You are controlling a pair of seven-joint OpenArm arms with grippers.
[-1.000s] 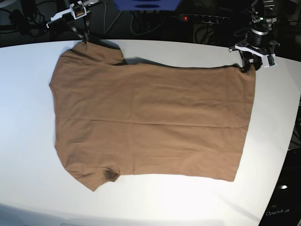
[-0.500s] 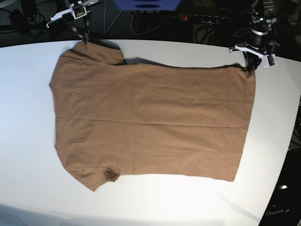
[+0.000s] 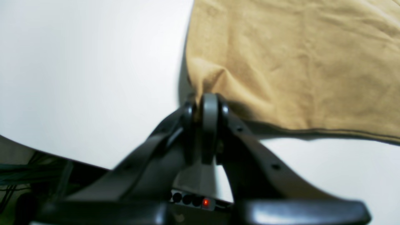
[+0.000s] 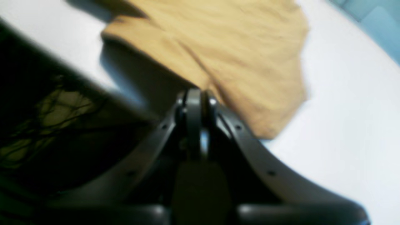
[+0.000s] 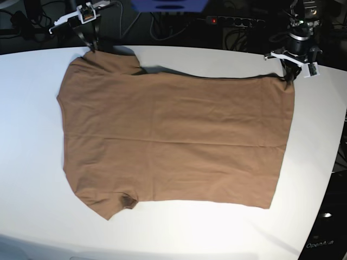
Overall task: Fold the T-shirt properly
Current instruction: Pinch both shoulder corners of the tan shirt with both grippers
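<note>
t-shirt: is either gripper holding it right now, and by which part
Both hold the T-shirt. The left gripper pinches a far hem corner; the right gripper pinches the far sleeve's edge.

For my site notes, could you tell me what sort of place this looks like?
Probably a robotics lab bench: a tan T-shirt spread on a white table, a power strip and cables behind it.

Tan T-shirt (image 5: 173,141) lies flat on white table (image 5: 32,162)

I observe my black left gripper (image 3: 204,104) clamped tight, and my black right gripper (image 4: 195,100) likewise, both arms lowered.
</note>
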